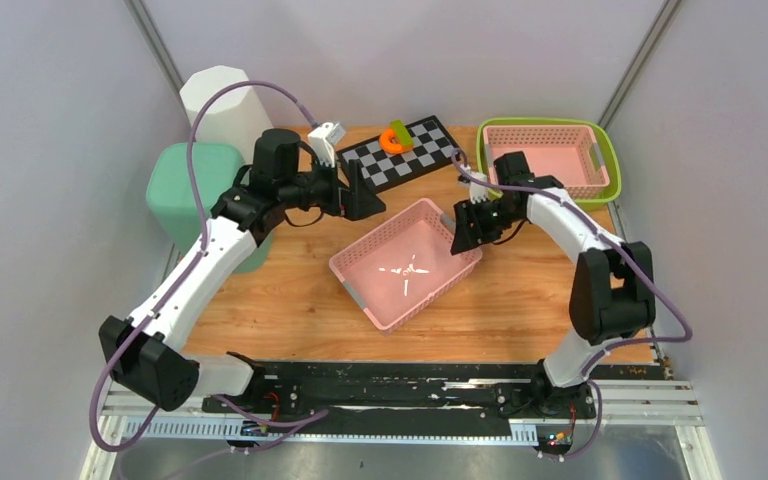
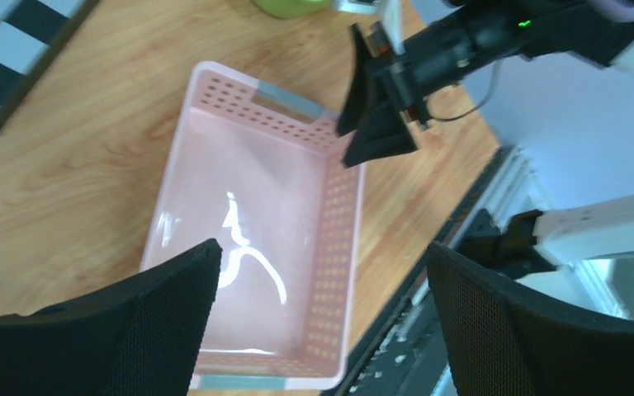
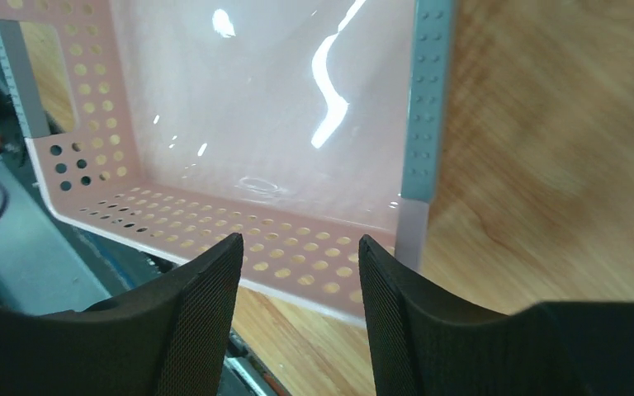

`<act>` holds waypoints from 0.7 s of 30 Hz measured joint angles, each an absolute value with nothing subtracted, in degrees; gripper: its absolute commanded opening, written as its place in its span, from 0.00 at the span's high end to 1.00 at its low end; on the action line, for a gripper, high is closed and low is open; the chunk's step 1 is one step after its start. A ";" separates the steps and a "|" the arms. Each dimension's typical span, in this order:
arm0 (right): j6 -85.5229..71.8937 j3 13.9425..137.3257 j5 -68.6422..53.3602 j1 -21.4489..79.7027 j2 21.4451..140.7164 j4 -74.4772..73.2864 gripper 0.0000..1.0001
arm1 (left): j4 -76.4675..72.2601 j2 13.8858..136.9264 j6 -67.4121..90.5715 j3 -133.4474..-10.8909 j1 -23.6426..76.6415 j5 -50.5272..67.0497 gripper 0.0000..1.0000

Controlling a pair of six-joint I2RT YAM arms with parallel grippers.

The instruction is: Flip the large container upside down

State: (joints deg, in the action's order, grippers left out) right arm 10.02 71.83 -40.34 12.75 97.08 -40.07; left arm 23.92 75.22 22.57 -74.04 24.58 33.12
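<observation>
Pink basket upright, unflipped; left gripper spread wide at 11 o'clock, right gripper half-spread above 2 o'clock rim

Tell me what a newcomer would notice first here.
The large pink basket sits empty, open side up, in the middle of the table. The left pincer and right pincer, both open, flank it. A second pink basket rests in a green tray at the far right corner.

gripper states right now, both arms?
left gripper: open, holding nothing.
right gripper: open at the pink basket rim, holding nothing.
</observation>
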 measured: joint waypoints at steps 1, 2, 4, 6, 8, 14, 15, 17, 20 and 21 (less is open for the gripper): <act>10.11 71.81 -38.83 12.82 95.64 -39.90 0.42 | 24.82 74.83 21.08 -74.35 24.58 32.08 0.00; 10.28 71.81 -37.52 13.02 94.11 -39.77 0.40 | 25.91 74.30 19.57 -74.70 24.56 30.76 0.00; 11.11 71.75 -33.67 14.70 88.82 -38.85 0.39 | 27.31 72.88 16.86 -75.11 24.25 28.53 0.00; 12.01 71.75 -30.59 18.02 83.90 -37.67 0.36 | 28.34 70.70 14.39 -75.11 22.81 27.11 0.00; 12.97 71.72 -28.18 23.27 79.33 -36.16 0.34 | 28.93 68.27 12.73 -75.05 19.51 26.59 0.00; 13.32 70.81 -22.72 36.67 76.84 -31.33 0.34 | 29.63 63.22 8.91 -74.96 7.46 26.15 0.00; 13.13 70.83 -20.97 39.03 77.80 -30.63 0.34 | 30.28 62.50 7.75 -74.96 5.80 25.17 0.00; 12.58 71.46 -17.76 43.68 80.68 -29.91 0.34 | 31.53 61.45 5.91 -74.98 3.49 23.70 0.00; 11.07 74.41 -13.02 51.05 86.98 -29.56 0.35 | 33.71 59.68 3.75 -75.00 -2.13 22.24 0.00; 10.63 75.33 -11.68 52.77 88.64 -29.54 0.35 | 34.02 59.24 3.42 -75.00 -3.97 21.89 0.00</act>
State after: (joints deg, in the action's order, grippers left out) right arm 10.63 75.33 -11.68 52.77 88.64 -29.54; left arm 34.02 59.24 3.42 -75.00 -3.97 21.89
